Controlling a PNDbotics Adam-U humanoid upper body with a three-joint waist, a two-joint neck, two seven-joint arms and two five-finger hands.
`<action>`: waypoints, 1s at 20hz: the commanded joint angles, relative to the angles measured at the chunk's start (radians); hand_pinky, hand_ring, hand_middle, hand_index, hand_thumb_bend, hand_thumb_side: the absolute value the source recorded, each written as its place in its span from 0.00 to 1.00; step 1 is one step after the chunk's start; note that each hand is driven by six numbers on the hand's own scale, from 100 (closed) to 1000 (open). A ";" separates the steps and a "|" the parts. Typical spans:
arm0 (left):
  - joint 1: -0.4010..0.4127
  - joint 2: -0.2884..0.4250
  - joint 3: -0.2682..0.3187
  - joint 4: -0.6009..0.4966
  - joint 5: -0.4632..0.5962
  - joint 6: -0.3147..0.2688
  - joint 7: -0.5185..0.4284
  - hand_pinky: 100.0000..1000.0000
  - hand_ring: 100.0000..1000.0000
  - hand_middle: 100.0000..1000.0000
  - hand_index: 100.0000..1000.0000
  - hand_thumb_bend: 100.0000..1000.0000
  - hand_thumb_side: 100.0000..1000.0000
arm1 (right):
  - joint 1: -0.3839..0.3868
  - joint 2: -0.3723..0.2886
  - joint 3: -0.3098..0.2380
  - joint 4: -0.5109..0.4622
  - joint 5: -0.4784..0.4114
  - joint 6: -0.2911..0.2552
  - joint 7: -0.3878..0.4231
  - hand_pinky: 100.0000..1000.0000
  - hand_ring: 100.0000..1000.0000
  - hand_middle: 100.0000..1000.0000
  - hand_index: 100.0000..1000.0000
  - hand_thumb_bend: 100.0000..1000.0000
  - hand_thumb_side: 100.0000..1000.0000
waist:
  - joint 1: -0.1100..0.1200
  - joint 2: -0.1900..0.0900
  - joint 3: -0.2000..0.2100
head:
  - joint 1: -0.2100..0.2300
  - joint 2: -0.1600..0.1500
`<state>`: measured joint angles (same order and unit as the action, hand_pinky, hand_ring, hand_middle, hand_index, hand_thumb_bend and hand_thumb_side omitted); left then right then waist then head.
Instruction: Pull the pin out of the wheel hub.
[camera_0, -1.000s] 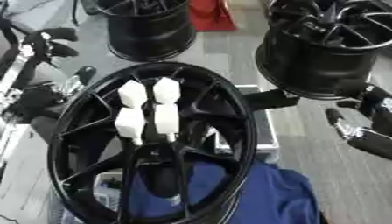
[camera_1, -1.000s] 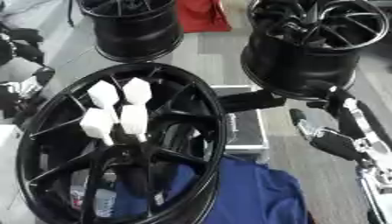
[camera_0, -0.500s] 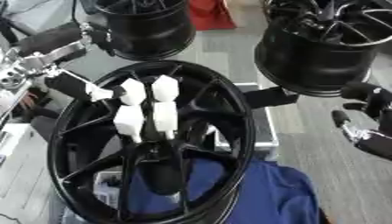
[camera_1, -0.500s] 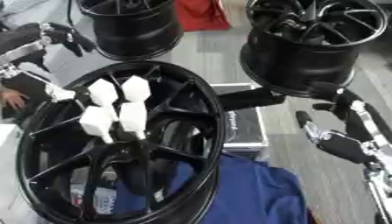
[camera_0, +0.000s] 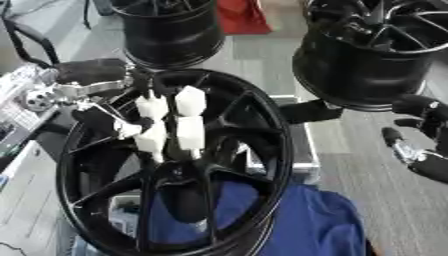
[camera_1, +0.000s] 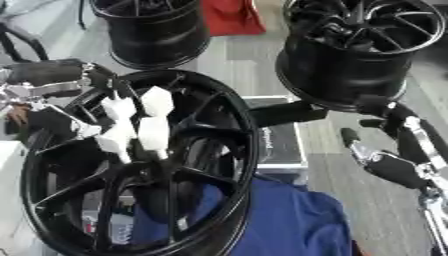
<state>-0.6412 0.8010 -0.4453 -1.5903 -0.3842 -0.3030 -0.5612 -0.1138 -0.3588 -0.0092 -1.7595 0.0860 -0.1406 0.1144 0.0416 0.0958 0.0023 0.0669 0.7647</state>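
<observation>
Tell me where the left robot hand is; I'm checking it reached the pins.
Left eye view, left side: the left robot hand is at the wheel hub's upper-left rim, beside the white pins.

The floor (camera_0: 262, 50) is grey and smooth, with pale seams crossing it like big tiles. Two more black wheels stand on it at the far side, one to the left (camera_0: 171, 27) and a bigger one to the right (camera_0: 376, 55), with something red (camera_0: 243, 16) between them (cloth or a stand, hard to say). A blue cloth (camera_0: 306, 220) lies crumpled at the near edge, and a dark flat case (camera_1: 278, 140) sits on the floor beside it. The light is even.
</observation>
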 joint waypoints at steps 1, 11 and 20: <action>-0.006 0.040 0.008 -0.011 0.025 0.002 -0.060 0.69 0.62 0.63 0.83 0.35 0.21 | -0.008 -0.023 -0.007 -0.009 0.000 -0.001 0.000 0.76 0.82 0.74 0.83 0.23 0.14 | -0.002 -0.009 0.005 | 0.001 0.005; -0.013 0.051 0.081 -0.075 0.147 0.078 -0.341 0.67 0.60 0.61 0.83 0.35 0.22 | -0.004 -0.023 -0.009 -0.006 0.001 -0.001 0.001 0.76 0.82 0.74 0.83 0.23 0.15 | -0.004 -0.012 0.010 | -0.007 0.002; -0.003 0.096 0.189 -0.175 0.172 0.121 -0.340 0.69 0.64 0.65 0.84 0.37 0.25 | -0.003 -0.024 -0.013 -0.002 0.004 0.000 -0.002 0.76 0.82 0.74 0.83 0.22 0.15 | -0.001 -0.012 0.019 | -0.008 -0.025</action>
<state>-0.6322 0.8545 -0.2884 -1.7400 -0.2204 -0.1848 -0.8985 -0.1103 -0.3588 -0.0127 -1.7530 0.0860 -0.1401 0.1135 0.0416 0.0938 0.0211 0.0586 0.7534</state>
